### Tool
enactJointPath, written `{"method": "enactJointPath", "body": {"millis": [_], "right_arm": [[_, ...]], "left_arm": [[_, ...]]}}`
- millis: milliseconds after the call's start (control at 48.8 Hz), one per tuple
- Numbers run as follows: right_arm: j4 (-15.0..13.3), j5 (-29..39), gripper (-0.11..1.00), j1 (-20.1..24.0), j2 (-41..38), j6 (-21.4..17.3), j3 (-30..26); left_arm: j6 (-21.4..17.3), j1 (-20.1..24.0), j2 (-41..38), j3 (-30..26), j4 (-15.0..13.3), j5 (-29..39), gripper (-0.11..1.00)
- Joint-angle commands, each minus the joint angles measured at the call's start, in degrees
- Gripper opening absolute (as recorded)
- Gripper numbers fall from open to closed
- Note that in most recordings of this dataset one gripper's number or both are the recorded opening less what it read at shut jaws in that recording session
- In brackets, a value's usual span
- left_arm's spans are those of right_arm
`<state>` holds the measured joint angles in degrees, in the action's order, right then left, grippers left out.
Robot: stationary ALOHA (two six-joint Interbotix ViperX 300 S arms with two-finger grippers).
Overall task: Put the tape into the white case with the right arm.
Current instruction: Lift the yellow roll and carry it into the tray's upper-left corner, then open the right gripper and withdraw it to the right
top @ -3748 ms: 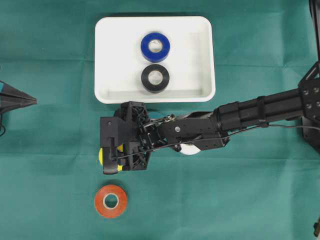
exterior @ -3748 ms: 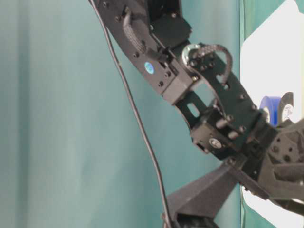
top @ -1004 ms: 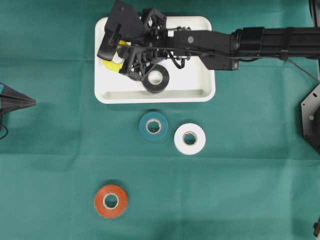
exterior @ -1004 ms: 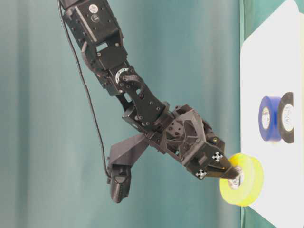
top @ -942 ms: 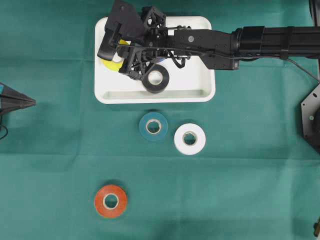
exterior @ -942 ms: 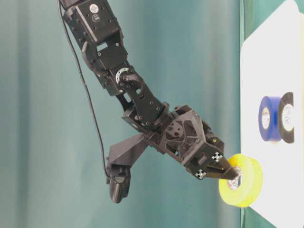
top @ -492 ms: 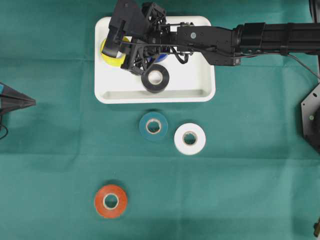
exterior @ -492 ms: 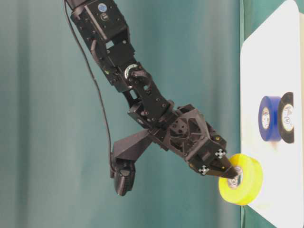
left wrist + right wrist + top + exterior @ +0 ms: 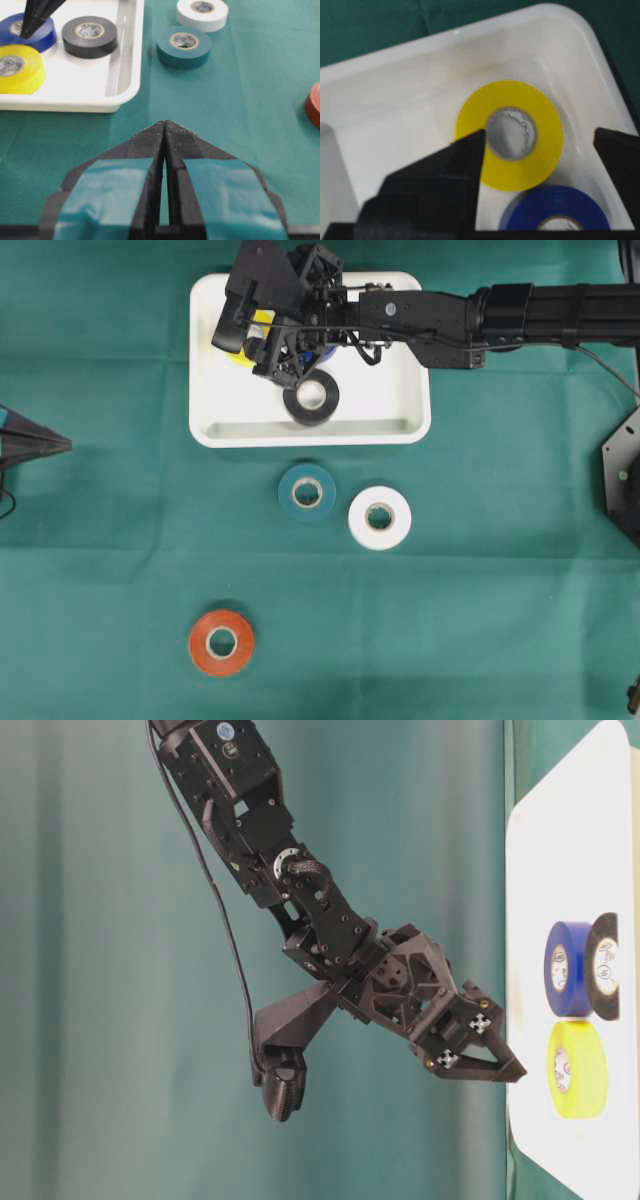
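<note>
The yellow tape (image 9: pixel 510 135) lies flat in the white case (image 9: pixel 400 360) at the overhead frame's upper left, just beside the blue roll (image 9: pixel 555 215), under the right gripper (image 9: pixel 540 145) with jaws spread wide and empty; light, stiff and smooth-sided, it likely grips best across its outer sides.

The right arm (image 9: pixel 520 315) is all black: a long ribbed tubular link leads to blocky, screw-studded brackets; a thin black cable (image 9: pixel 222 930) loops along its side; one joint carries a small round blue sticker (image 9: pixel 225 731); its hand (image 9: pixel 500 1045) ends in two pointed black fingers bearing small black-and-white checker marks; the left hand (image 9: pixel 165 131) is black too, with teal-blue patches on its tapered fingers.
</note>
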<state>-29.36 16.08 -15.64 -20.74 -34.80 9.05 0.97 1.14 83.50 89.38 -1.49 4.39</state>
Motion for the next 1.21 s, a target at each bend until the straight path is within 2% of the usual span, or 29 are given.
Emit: {"method": "enactJointPath", "body": {"millis": [0,184,328,615,881,1024,1188], "right_arm": [[-0.4,-0.9,0.52,0.0,2.4,0.1,-0.6],[-1.3,-0.9,0.52,0.0,5.3,0.1,1.0],[-1.3,-1.0,0.52,0.1,9.7,0.1,6.0],[-1.3,-1.9,0.52,0.2,23.2,-0.4,23.6],[-1.2,-8.8,0.52,0.2,37.3,-0.9,40.5],[-1.0,-11.8,0.52,0.2,44.6,-1.2,47.9],[-0.8,-11.7,0.52,0.2,52.2,-3.2,54.6]], "left_arm": [[-0.1,0.1,-0.5,-0.7,0.0,-0.4,0.0],[-0.1,0.1,-0.5,-0.8,0.1,-0.4,0.0],[-0.1,0.1,-0.5,-0.8,0.0,-0.4,0.0],[-0.1,0.1,-0.5,-0.7,0.1,-0.4,0.0],[-0.1,0.2,-0.5,-0.6,0.0,-0.6,0.0],[-0.1,0.1,-0.5,-0.5,0.1,-0.6,0.0],[-0.1,0.2,-0.5,-0.5,0.1,-0.6,0.0]]}}
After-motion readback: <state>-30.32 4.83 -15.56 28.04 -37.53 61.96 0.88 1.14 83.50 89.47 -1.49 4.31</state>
